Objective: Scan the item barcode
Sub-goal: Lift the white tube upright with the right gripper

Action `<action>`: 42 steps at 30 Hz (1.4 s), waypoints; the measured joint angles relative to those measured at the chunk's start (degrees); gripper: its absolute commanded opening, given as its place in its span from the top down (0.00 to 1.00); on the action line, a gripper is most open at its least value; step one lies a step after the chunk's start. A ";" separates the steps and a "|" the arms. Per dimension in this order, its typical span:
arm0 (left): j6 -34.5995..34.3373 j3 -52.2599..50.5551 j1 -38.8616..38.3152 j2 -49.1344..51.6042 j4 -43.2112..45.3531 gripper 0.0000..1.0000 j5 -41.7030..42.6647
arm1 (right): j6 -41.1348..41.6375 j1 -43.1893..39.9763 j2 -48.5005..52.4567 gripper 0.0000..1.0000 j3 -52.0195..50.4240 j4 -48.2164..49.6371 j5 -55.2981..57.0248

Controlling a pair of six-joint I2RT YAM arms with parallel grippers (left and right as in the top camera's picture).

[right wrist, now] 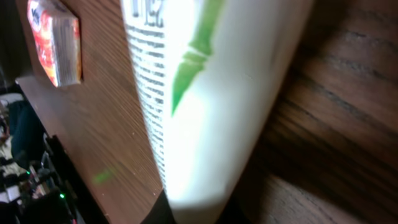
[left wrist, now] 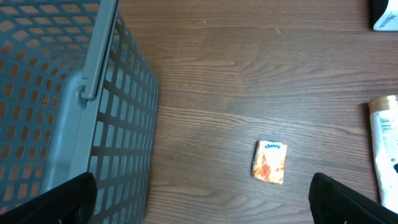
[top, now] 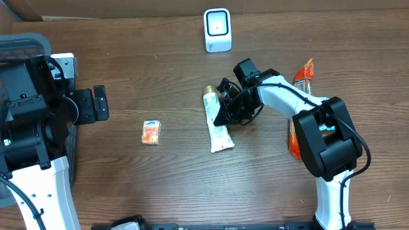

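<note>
The right pincer (top: 225, 113) is closed almost completely, pinching the right edge of the tube (top: 216, 122) partway down its length. The tube is white with a gold cap and lies on the counter (top: 160, 70) near the middle, with its cap pointing towards the white scanner (top: 217, 30) at the far edge. In the right wrist view the tube fills the frame, showing a green stripe and black print, and narrows down to the pincer's tips.

The left pincer (left wrist: 205, 205) is spread as wide as it goes and holds nothing. It hovers beside a grey basket (left wrist: 68, 106). A small orange packet (top: 151, 132) lies left of the tube, well apart from it. An orange snack bag (top: 304, 75) lies partly under the right arm.
</note>
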 measured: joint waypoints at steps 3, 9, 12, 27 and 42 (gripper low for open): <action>0.00 0.00 0.00 0.00 0.00 0.00 0.00 | 0.61 -0.50 0.00 0.96 -0.28 0.13 -1.03; 0.00 0.00 0.00 0.00 0.00 0.00 0.00 | 0.85 -2.03 -0.13 0.96 -0.37 -1.49 -2.60; 0.00 0.00 0.00 0.00 0.00 0.00 0.00 | 0.87 -3.19 -1.42 0.96 -0.90 -2.99 -2.16; 0.02 0.00 0.00 0.00 0.00 0.00 0.00 | -0.48 -5.66 -26.99 0.96 -1.53 -8.31 -2.03; 0.00 0.00 0.00 0.00 0.00 0.00 0.00 | -0.66 -5.66 -28.26 0.96 -1.53 -9.90 -1.38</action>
